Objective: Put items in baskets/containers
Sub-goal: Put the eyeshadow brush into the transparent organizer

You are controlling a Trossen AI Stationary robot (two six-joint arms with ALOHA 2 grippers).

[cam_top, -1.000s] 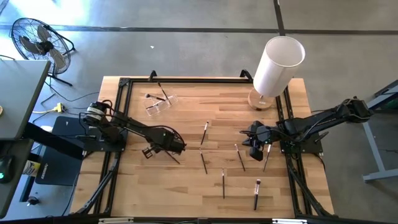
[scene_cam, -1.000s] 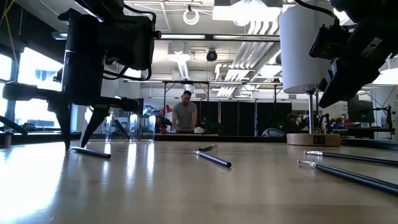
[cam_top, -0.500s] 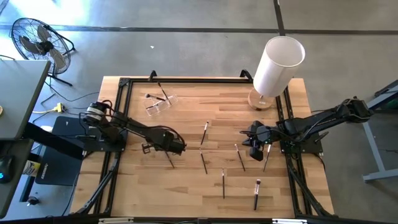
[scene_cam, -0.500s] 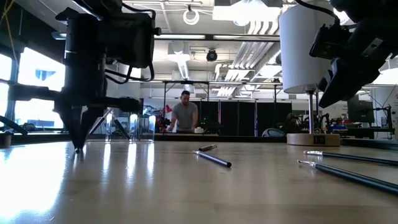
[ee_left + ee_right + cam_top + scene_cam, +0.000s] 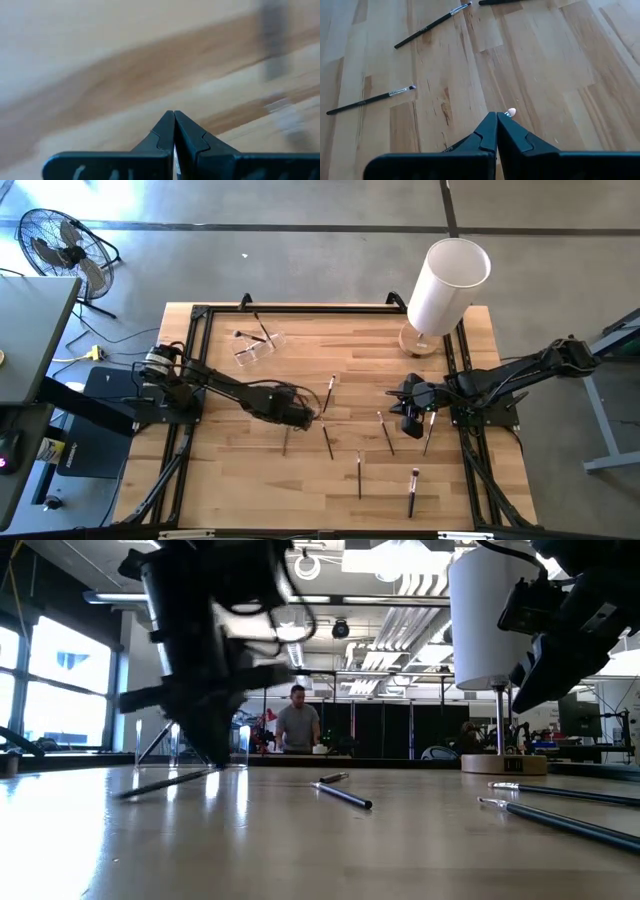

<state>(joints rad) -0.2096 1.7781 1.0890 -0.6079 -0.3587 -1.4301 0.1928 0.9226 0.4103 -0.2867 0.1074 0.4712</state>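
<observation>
My left gripper (image 5: pixel 297 420) (image 5: pixel 174 114) is shut near the middle of the table, low over the wood. A dark thin makeup brush (image 5: pixel 286 442) (image 5: pixel 165 783) slants away from it toward the near edge. Several more brushes (image 5: pixel 328 442) (image 5: pixel 385 432) (image 5: pixel 412 492) lie flat on the table between the arms. The clear plastic cup (image 5: pixel 258 346) lies at the far left with a brush (image 5: pixel 261 330) at it. My right gripper (image 5: pixel 406 418) (image 5: pixel 496 116) is shut and waits raised at the right. A pale brush tip (image 5: pixel 510 112) shows just past its fingertips. My left gripper pinches the brush by its upper end (image 5: pixel 208 769) between the two fingertips, coming from above and pointing down. The brush is tilted, with its free end (image 5: pixel 120 796) down at the table top. The wrist view shows the shut fingers over the blurred table top.
A tall white cylinder (image 5: pixel 446 284) (image 5: pixel 490 615) on a round wooden base stands at the far right corner. A black frame (image 5: pixel 192 350) runs along the table's sides. A person (image 5: pixel 297 722) stands far off in the room behind.
My left gripper stood open over a brush lying on the table, shut on it, then moved toward the table's right. The brush went with it and turned, one end raised at the fingers and the other trailing low toward the near edge.
</observation>
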